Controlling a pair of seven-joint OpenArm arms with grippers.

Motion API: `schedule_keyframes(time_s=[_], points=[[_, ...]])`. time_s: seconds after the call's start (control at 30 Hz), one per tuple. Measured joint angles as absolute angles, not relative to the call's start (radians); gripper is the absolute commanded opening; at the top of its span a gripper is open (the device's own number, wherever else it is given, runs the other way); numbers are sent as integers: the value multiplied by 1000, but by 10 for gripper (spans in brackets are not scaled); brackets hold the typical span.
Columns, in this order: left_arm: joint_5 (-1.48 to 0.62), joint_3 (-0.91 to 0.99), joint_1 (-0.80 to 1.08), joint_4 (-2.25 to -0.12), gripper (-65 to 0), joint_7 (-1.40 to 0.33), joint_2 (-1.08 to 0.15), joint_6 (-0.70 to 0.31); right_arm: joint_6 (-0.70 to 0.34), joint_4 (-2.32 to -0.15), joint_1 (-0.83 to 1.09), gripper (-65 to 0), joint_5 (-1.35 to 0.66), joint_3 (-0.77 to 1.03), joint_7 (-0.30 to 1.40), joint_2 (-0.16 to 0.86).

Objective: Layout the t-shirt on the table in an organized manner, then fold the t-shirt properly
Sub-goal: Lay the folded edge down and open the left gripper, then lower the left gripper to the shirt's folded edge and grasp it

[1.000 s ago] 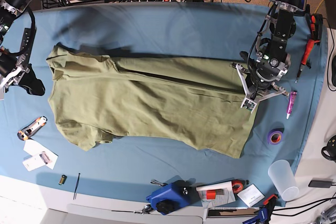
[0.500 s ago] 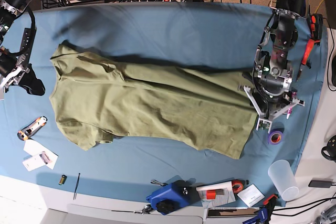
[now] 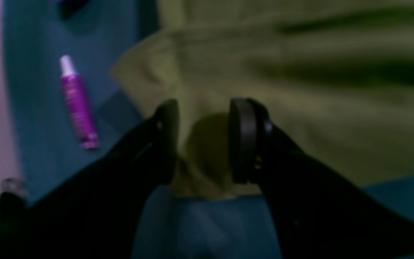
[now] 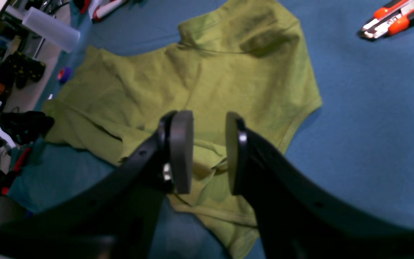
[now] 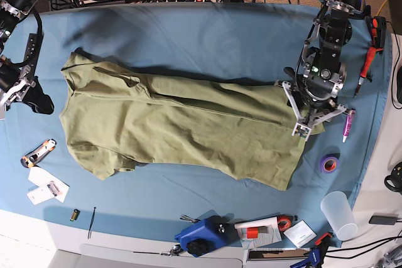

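The olive-green t-shirt (image 5: pixel 182 130) lies spread across the blue table (image 5: pixel 207 36), collar end to the left and hem end to the right. My left gripper (image 5: pixel 314 120) hovers over the hem end. In the left wrist view it (image 3: pixel 201 140) is open, its pads apart over a corner of the t-shirt (image 3: pixel 300 90), with a small hump of cloth showing in the gap. My right gripper (image 5: pixel 28 98) sits at the table's left edge, just off the collar end. In the right wrist view it (image 4: pixel 208 154) stands open above the t-shirt (image 4: pixel 207 72) with nothing between its pads.
A purple tube (image 5: pixel 347 125) and a purple tape roll (image 5: pixel 328 164) lie just right of the hem. A plastic cup (image 5: pixel 338 214) stands at the front right. A box cutter (image 5: pixel 39 152) and paper cards (image 5: pixel 47 186) lie front left. A blue tool (image 5: pixel 204 235) sits at the front edge.
My left gripper has opened. Its arm swung toward the front right, then came back over the hem end. The shirt's far right edge shifted slightly. The right arm has not moved.
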State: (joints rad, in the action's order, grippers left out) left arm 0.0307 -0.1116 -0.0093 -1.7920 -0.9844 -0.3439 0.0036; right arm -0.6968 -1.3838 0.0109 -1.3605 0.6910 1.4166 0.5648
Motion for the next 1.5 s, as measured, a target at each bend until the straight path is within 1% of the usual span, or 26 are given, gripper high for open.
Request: schedule_keyframes(time_s=[0.07,0.13,0.23,0.4,0.5,0.6,0.73,0.87,1.03,1.1,1.2,1.27,1.37,1.43,1.5], points=[[68,-112,-15,-1794,-408,-987,-341,72,-697,-1384,11,-484,-1360,691,1417,565],[101,-112,-20,-1801,-409,-1055,-342,117,-697,-1384,11,-484,-1361,691,1417,565],[109,-111,-14,-1845,-409,-1113,-341,123,-697,-1384,11,-484,-1361,691,1417,565],[112,-108,51,-1913,-409,-1133,-340,123,-697,-1384,11,-484,-1329,707,1418,564],[119,-60,102,-1939,-409,-1153,-337,122,-697,-1384,11,-484,-1322,773,1418,562],[109,38,142,-1996,-409,-1151,-334,123,-696,-1384,11,-484,-1316,877,1419,562],[-33,201,215,-2098,-409,-1143,-338,55,-696,-1384,27,-484,-1328,986,1413,565],[-148,342,275,-2149,-409,-1126,-334,4,-696,-1386,121,-484,-1351,984,1418,559],[-209,502,334,-2149,-409,-1120,-336,-2,-697,-1386,207,-484,-1356,981,1414,497],[-249,551,350,-2149,-409,-1121,-338,-51,-697,-1386,229,-484,-1340,981,1413,457],[-320,598,368,-2150,-409,-1118,-338,-85,-697,-1386,242,-484,-1333,981,1417,394],[-334,608,374,-2150,-409,-1118,-338,-88,-697,-1386,241,-484,-1306,980,1417,364],[-338,610,373,-2150,-409,-1117,-338,-91,-697,-1386,242,-482,-1306,960,1416,360],[-338,610,373,-2150,-409,-1115,-338,-91,-697,-1386,241,-456,-1309,926,1413,366],[-338,610,373,-2150,-409,-1110,-338,-91,-697,-1386,239,-450,-1306,882,1409,365]])
